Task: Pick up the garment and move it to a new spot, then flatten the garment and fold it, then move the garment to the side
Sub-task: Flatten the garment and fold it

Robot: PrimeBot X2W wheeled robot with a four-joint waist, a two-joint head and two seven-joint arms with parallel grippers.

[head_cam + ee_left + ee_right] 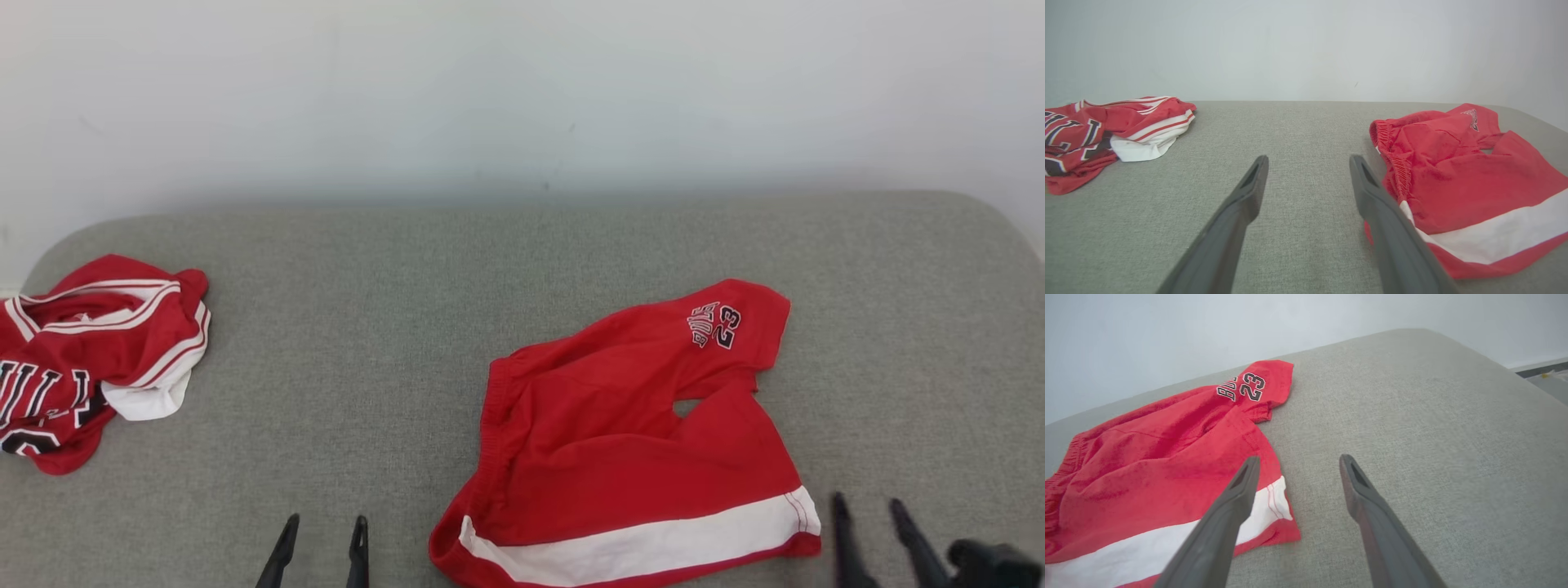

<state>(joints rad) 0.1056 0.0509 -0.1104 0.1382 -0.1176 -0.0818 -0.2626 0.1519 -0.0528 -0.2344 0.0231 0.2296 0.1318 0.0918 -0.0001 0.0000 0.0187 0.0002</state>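
The garment, a pair of red shorts [620, 441] with a white band and a "23" print, lies loosely spread on the grey cushion [367, 269], right of centre. My right gripper [868, 500] stands open just right of the shorts' white-banded corner, holding nothing. In the right wrist view its fingers [1299, 457] straddle bare fabric beside the shorts [1159, 457]. My left gripper [326, 520] is open and empty over the cushion, left of the elastic waistband. The left wrist view shows the left gripper's fingers [1308, 158] spread, with the shorts [1466, 179] to their right.
A crumpled red jersey [90, 351] with white trim and black lettering lies at the cushion's far left, also seen as the jersey [1106, 130] in the left wrist view. A pale wall [522, 98] rises behind the cushion. The cushion's right end curves off near a floor strip [1541, 371].
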